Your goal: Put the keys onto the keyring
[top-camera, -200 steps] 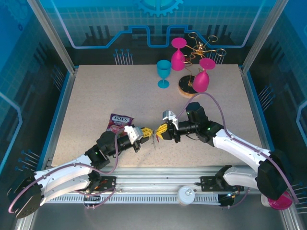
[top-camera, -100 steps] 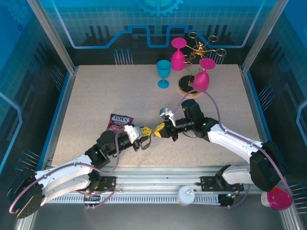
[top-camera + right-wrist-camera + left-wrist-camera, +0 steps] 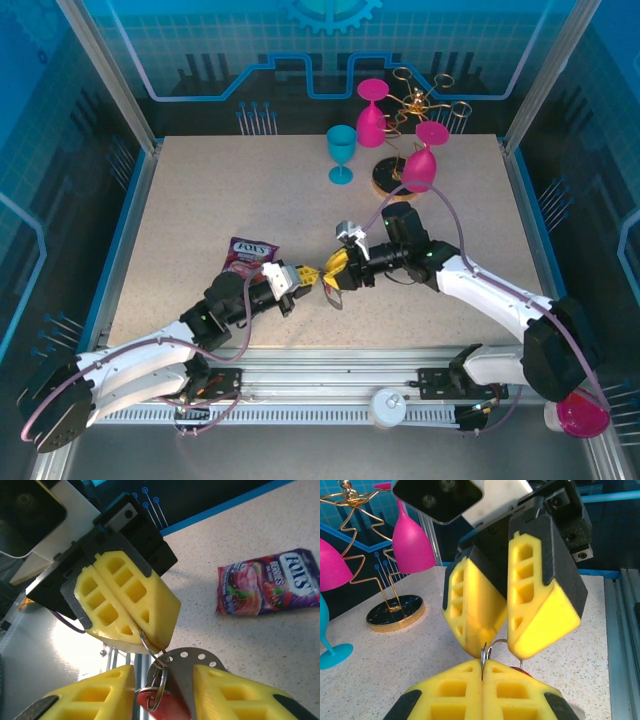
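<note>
A speckled beige table (image 3: 220, 200) with a blue rim carries few things. A purple Fox's candy packet (image 3: 252, 253) lies flat near its left-middle. A teal goblet (image 3: 341, 153) stands upright toward the far edge. Just to its right stands a gold wire glass rack (image 3: 392, 178) on a round black base, pink glasses hanging on it.

One packet (image 3: 250, 254), one teal goblet (image 3: 341, 150)

You've got the keys (image 3: 159, 705), red tag with perforated silver piece, up off the counter; the keyring (image 3: 145, 642), thin silver wire, loops just above.
</note>
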You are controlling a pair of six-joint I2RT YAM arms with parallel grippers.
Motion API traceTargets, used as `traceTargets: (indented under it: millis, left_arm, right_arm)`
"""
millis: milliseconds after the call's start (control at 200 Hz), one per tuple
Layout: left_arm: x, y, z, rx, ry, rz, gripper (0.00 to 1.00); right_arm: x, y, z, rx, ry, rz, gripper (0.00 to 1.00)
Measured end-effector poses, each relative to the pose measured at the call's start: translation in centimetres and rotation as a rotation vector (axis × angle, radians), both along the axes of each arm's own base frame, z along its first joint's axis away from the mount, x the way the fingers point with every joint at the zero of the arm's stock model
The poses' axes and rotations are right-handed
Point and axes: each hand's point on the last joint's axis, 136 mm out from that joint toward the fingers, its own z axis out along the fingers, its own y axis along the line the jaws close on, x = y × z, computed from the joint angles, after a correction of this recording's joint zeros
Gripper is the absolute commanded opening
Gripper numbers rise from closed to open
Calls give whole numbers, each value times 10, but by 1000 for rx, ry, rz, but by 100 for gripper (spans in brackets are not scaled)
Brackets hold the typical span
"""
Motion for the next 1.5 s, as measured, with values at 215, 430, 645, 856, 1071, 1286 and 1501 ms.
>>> traceTargets:
  millis: [215, 430, 645, 856, 1071, 1286, 1501]
  left_arm:
    - [0, -1, -2, 5, 5, -2, 0]
    - [1, -1, -3, 5, 6, -1, 0]
    - [1, -1, -3, 5, 6, -2, 0]
    - [1, -1, -2, 3, 5, -2, 0]
    - [1, -1, 2, -13, -6, 0, 0]
    - [5, 0, 4, -21, -11, 20, 0]
    - [12, 2, 3, 12, 11, 57, 4]
  right_arm:
    - [-4, -6, 9, 57, -214, 12, 35]
    - [2, -1, 13, 81, -349, 25, 30]
    - [3, 5, 0, 62, -362, 49, 29]
    - [3, 6, -4, 56, -378, 62, 22]
    - [4, 9, -9, 57, -367, 73, 12]
    - [5, 11, -7, 74, -350, 72, 0]
    - [11, 10, -5, -4, -308, 53, 0]
